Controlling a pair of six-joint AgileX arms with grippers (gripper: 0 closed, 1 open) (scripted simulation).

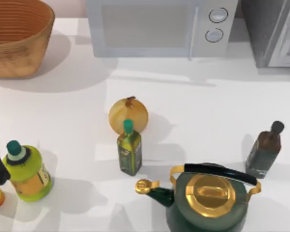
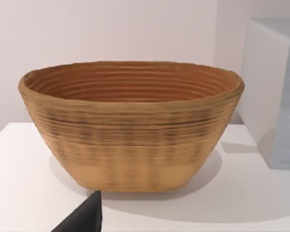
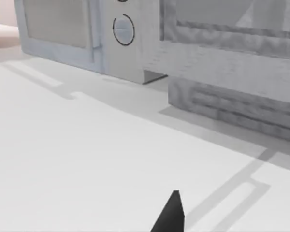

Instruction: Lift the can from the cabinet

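White tabletop [image 1: 208,106] carries the whole scene, with a woven basket [image 1: 14,43] at the far left, a microwave [image 1: 154,24] at the far centre and the grey cabinet [image 1: 275,34] at the far right corner.

1. Locate the target. You cannot tell where the can lies. Going by the task sentence, treat it as sitting inside the cabinet, behind the panelled front [image 3: 232,53] that the right wrist view faces. Its long axis cannot be told either.

2. Check the end effectors. The right gripper [image 3: 171,215] appears as a dark tip low in its own view, above bare table and well apart from the cabinet front. The left gripper [image 2: 84,217] appears as a dark tip in front of the basket, on the opposite side of the table. Whether either is released or clenched cannot be told.

3. Select the arm. The right arm is judged the nearer: the cabinet lies ahead of it, beside the microwave, while the left arm would have to cross the whole table.

4. Note the obstacles near the front edge: kettle [image 1: 210,200], dark bottle [image 1: 265,152], green oil bottle [image 1: 129,152], onion [image 1: 128,115] and yellow bottle [image 1: 26,171]. All stand nearer the front than the cabinet.
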